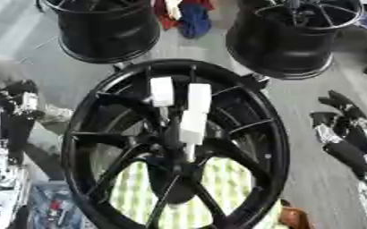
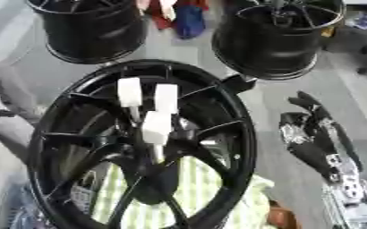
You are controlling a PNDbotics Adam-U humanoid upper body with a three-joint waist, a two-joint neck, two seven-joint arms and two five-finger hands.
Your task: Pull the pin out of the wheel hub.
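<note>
Three white-handled pins (image 1: 193, 127) stand in the black wheel hub (image 1: 176, 147); right hand (image 1: 345, 134) hangs open beside it.

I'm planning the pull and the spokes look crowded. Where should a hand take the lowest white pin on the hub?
Probably by the white pin's broad white head, which stands clear above the black wheel; its thin shaft runs into the hub. The right hand, open beside the rim, could likely come from that side.

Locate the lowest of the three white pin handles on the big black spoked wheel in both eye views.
Left eye view: lowest white pin handle just right of centre, above the hub.
Right eye view: same handle left of centre, above the hub.
Shared landmark: the black wheel barrel standing at upper right.
</note>
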